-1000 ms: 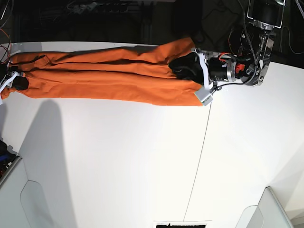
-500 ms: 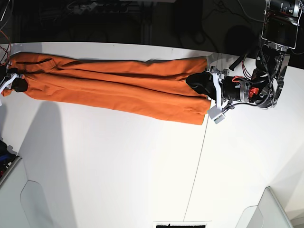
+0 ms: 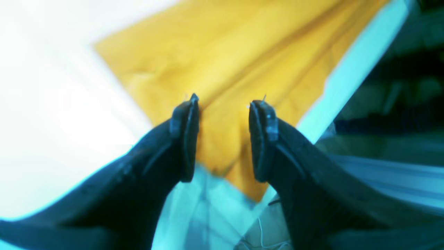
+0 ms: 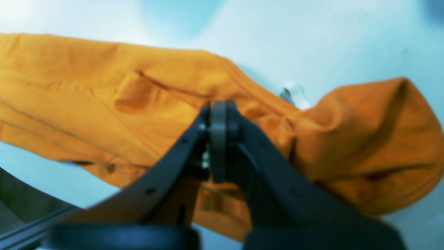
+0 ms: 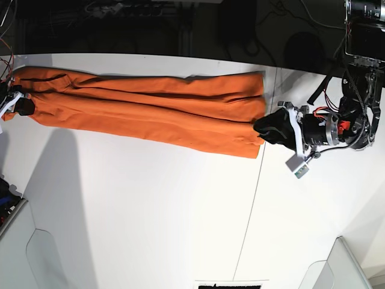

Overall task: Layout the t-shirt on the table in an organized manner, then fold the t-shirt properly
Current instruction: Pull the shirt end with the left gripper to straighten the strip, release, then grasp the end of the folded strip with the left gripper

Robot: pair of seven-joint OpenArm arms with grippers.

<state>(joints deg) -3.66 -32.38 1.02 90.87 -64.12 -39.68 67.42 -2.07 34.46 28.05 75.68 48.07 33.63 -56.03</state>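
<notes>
Lying stretched out as a long narrow band along the far side of the surface [image 5: 180, 217], the t-shirt [image 5: 144, 108], w/ lengthwise folds running end to end. Crossing the surface just past the shirt's one end, a thin dark seam [image 5: 252, 205]. Hovering right at that same end of the t-shirt, left claw [image 5: 263, 129], fingers [image 3: 185, 139] standing apart w/ a clear gap, nothing gripped; orange cloth lying beyond the tips in the wrist view. Sitting at the opposite end of the t-shirt, right claw [image 4: 219, 139], pads pressed tight together, bunched fabric around it; cannot tell whether cloth is pinched between them. No containers visible.
</notes>
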